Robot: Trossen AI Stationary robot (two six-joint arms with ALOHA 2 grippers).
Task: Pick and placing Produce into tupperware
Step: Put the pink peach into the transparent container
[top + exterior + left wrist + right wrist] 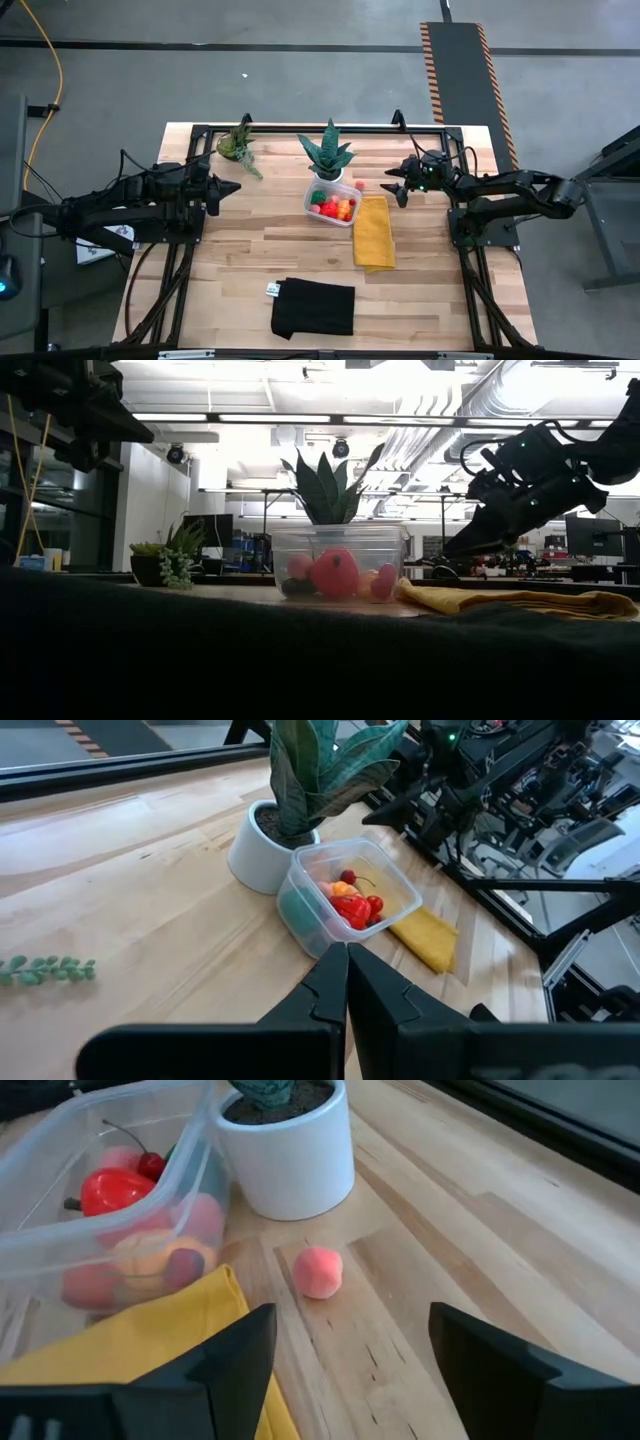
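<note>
The clear tupperware (333,203) stands mid-table and holds several pieces of produce, mostly red and orange (110,1190). One small pink fruit (319,1272) lies loose on the wood beside the white plant pot (290,1150), just right of the tupperware (359,186). My right gripper (350,1350) hovers open a little to the right of that fruit (396,186), one finger on each side of the line to it, touching nothing. My left gripper (232,187) waits shut and empty at the table's left, pointing toward the tupperware (350,900).
A yellow cloth (374,232) lies against the tupperware's right side, under my right gripper's path. A black cloth (314,307) lies near the front edge. A spiky potted plant (327,155) stands behind the tupperware, and a small green plant (238,145) sits at the far left.
</note>
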